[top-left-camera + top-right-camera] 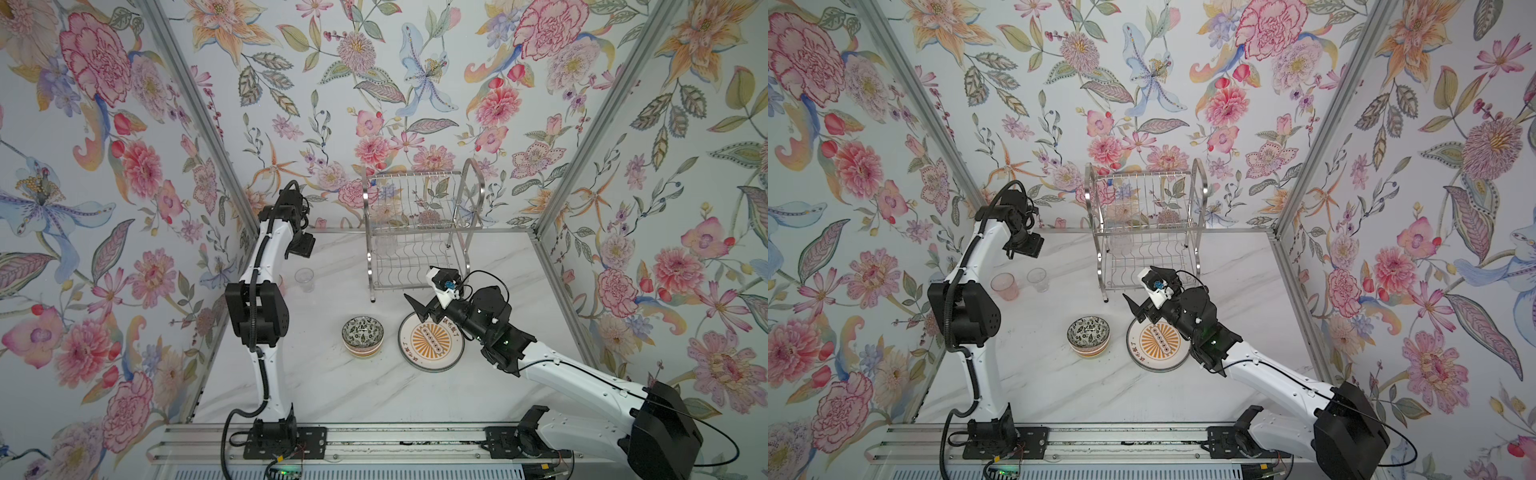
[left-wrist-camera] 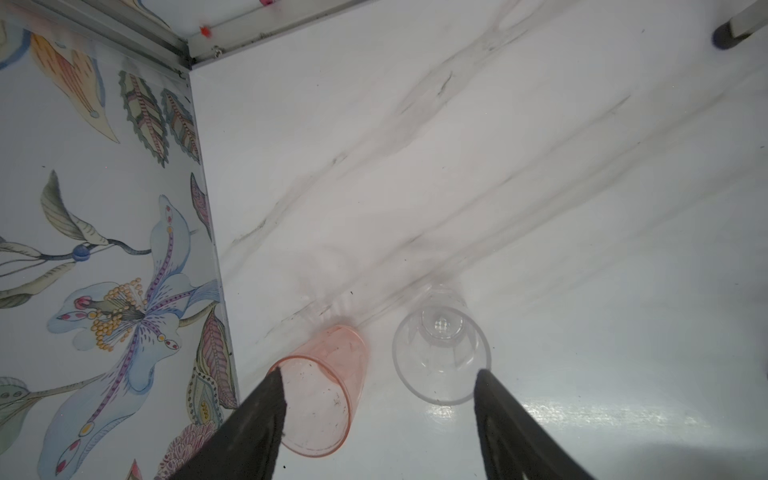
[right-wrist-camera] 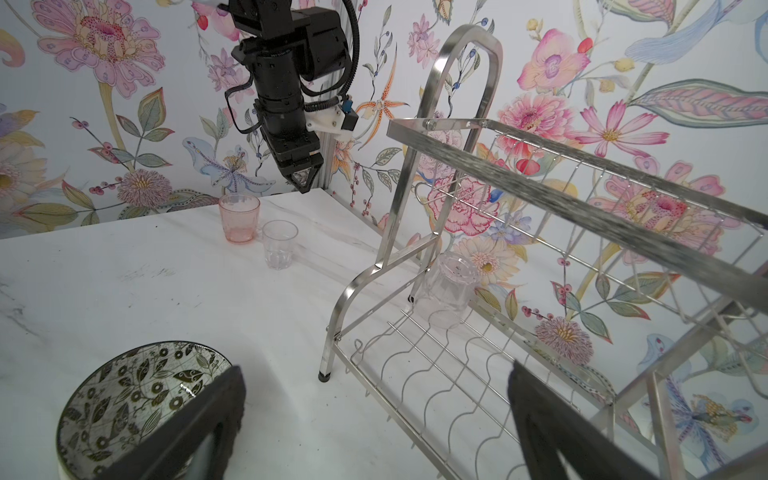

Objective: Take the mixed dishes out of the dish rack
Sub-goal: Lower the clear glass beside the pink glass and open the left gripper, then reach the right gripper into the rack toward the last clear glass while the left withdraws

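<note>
While my left claw [image 2: 379,374] hangs spread and empty over the pink cup [image 2: 328,386] and clear cup [image 2: 440,357] by the bench's [image 1: 332,395] left edge, my right claw [image 3: 376,368] gapes empty near the bowl [image 1: 362,332] and plate [image 1: 430,347] mid-bench. One upturned cup [image 3: 451,291] is left in the rack [image 3: 582,183] at the back edge; wallpaper behind the wires blurs its upper shelf.

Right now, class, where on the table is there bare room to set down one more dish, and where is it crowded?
Free: the strip of table between the bowl and plate and the front rail; also the stretch between the rack and the right wall. Crowded: the back left, where the pink cup and clear cup stand close.
</note>
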`<state>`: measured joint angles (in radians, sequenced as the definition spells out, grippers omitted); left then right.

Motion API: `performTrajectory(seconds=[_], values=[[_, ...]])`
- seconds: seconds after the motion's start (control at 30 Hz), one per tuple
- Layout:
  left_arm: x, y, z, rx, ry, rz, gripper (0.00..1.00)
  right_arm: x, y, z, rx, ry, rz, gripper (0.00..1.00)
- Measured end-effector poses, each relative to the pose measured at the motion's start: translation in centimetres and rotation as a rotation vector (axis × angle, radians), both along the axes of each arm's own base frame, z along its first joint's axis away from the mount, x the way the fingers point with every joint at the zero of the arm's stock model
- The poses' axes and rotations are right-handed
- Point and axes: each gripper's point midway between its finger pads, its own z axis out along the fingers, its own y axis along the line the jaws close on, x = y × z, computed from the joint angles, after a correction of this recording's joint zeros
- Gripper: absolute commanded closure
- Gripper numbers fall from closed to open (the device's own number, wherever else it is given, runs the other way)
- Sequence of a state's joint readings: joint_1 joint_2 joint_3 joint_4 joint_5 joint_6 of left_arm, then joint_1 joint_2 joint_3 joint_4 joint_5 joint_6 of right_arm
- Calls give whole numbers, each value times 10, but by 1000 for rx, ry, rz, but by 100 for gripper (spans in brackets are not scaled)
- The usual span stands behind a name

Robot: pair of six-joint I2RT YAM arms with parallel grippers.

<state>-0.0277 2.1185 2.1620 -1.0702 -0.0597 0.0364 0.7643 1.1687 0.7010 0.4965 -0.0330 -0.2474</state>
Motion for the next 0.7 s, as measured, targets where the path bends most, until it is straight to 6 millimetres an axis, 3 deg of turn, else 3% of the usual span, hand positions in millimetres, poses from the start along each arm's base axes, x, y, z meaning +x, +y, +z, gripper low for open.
performTrajectory(seconds=[0.17, 0.33, 0.5, 0.7], values=[[-6, -27, 57, -57, -146, -53, 20, 9, 0, -13, -8, 15, -11, 1], [-27, -54, 109, -152, -325, -116, 10, 26, -6, -27, 4, 42, -32, 1], [-57, -74, 125, -251, -455, -188, 3, 44, -7, -43, 19, 66, -31, 1], [-102, -90, 110, -333, -575, -272, 1, 70, -5, -79, 4, 124, -25, 1]])
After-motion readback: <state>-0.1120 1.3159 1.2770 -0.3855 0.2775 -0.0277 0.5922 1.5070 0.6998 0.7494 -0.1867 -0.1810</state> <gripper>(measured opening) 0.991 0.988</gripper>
